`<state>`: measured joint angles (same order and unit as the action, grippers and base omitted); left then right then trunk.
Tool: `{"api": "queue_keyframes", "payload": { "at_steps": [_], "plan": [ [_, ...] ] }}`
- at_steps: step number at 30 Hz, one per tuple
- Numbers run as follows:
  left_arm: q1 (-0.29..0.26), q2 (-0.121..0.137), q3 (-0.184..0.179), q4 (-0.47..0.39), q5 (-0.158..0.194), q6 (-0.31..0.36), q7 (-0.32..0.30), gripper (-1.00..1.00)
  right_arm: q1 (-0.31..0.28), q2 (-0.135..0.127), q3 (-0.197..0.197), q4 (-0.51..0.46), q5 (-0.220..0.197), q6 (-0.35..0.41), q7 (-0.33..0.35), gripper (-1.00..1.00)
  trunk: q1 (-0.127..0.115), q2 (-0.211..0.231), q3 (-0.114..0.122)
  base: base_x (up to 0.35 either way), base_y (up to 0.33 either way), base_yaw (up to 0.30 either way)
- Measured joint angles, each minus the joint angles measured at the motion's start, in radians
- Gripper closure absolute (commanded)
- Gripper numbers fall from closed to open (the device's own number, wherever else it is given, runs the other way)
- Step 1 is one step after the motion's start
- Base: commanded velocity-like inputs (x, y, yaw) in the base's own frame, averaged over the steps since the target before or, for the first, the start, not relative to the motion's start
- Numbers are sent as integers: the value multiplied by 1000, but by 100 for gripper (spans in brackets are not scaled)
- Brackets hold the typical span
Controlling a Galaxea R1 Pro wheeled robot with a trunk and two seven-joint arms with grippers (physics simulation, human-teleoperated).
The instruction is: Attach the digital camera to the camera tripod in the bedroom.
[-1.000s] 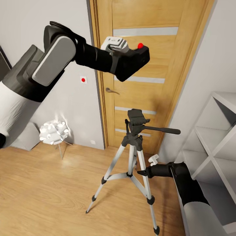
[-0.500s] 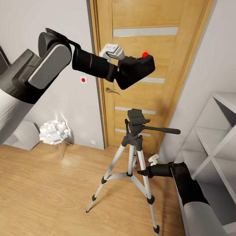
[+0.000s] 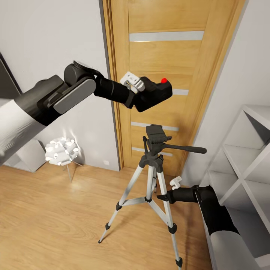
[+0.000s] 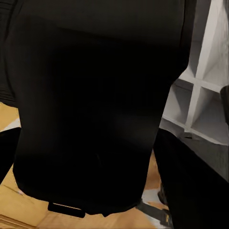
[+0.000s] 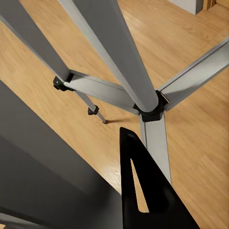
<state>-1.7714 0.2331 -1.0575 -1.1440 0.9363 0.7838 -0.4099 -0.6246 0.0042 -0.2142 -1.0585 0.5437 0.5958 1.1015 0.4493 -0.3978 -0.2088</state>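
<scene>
A: What was hidden?
B: The left gripper [image 3: 139,93] was masked by the camera [image 3: 153,94] clamped in it; the right gripper's [image 3: 163,197] jaw state could not be told.

A: How was the camera placed?
B: It was held above the tripod [image 3: 153,168], apart, red dot up, long axis tilted toward the door [image 3: 168,67]. A shelf [image 3: 243,165] stood beside.

Small chunky black digital camera [image 3: 154,94] with red dot on top hanging in air, tilted, directly above tripod head, well apart from it, in front of oak door. Its dark body looming close in left wrist view [image 4: 90,109].

Camera tripod [image 3: 152,176], silver-white legs, black joints and feet, standing upright on light wood plank floor, legs spreading wide, long black pan bar pointing right.
</scene>
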Motion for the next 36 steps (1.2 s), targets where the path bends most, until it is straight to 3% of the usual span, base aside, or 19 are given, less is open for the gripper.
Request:
{"api": "queue_keyframes", "payload": {
  "at_steps": [5,9,11,13,16,22,26,35,36],
  "plan": [
    [0,8,-3,-2,-7,-8,-43,100,0,0,0,0,-3,6,-5,100,0,0,0,0,0,0],
    [0,53,-7,-37,-4,-11,-87,100,0,0,0,0,1,3,-3,100,0,0,0,0,0,0],
    [0,74,-8,-48,-3,-12,-131,100,0,0,0,0,1,3,-2,100,0,0,0,0,0,0],
    [0,91,-9,-53,-1,-8,-233,100,0,0,0,0,0,3,-3,100,0,0,0,0,0,0],
    [0,95,-10,-54,-5,-3,-270,100,0,0,0,0,0,3,-3,100,0,0,0,0,0,0],
    [0,68,-8,-58,-7,130,-282,100,0,0,0,0,0,3,-2,100,0,0,0,0,0,0],
    [0,42,-6,-59,-8,181,-280,100,0,0,0,0,1,3,-2,100,0,0,0,0,0,0],
    [-3,4,-6,-27,-18,223,-272,100,0,2,0,13,-12,-4,-15,100,0,0,0,0,0,0],
    [-2,10,-3,-32,-15,218,-275,100,0,3,1,13,-12,-5,-14,100,0,-1,0,0,0,0]
  ]
}}
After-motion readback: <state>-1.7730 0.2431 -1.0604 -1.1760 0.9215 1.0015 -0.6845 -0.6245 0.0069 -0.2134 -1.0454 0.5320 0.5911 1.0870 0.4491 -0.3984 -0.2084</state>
